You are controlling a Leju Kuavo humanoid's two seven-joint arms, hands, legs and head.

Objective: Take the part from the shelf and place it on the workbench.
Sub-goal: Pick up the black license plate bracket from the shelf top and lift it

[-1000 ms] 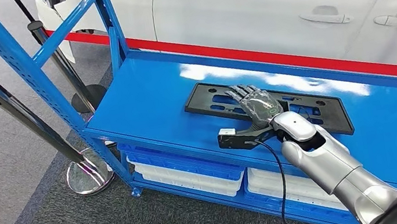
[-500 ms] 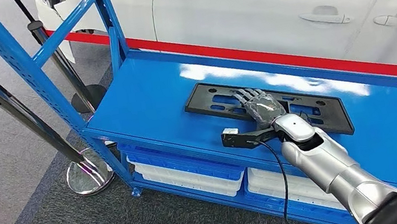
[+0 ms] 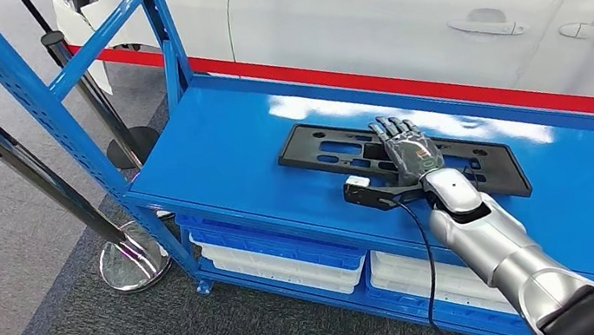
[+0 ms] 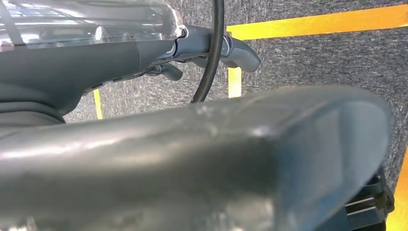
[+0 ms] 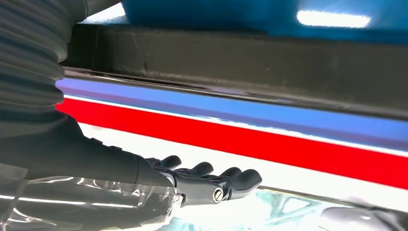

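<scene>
I'm seeing the right hand (image 3: 411,154) lying palm-down over the flat black plastic plate with slotted cutouts (image 3: 334,146), fingers stretched out straight and close together, not wrapped around anything. Can't tell from the head view whether the fingers are actually pressing on the plate or just hovering over it. In the right wrist view the right hand's fingers (image 5: 211,180) are extending flat, side by side, holding nothing.

The plate is lying flat on the top deck of the blue metal shelf (image 3: 220,143), roughly mid-deck, its long side running along the far edge, about midway between the two ends. The silver right arm (image 3: 497,244) is reaching in over the deck's near edge.

The left hand (image 4: 211,48) is showing in the left wrist view, hanging over grey carpet (image 4: 312,53) with yellow tape lines (image 4: 308,21); fingers look nearly straight, and it's open.

Below the deck, white plastic trays (image 3: 281,266) are sitting on a lower level. A white car body with door handles (image 3: 396,22) is standing just behind the shelf's far edge. Two chrome stanchion posts (image 3: 41,181) are standing off the shelf's left end.
</scene>
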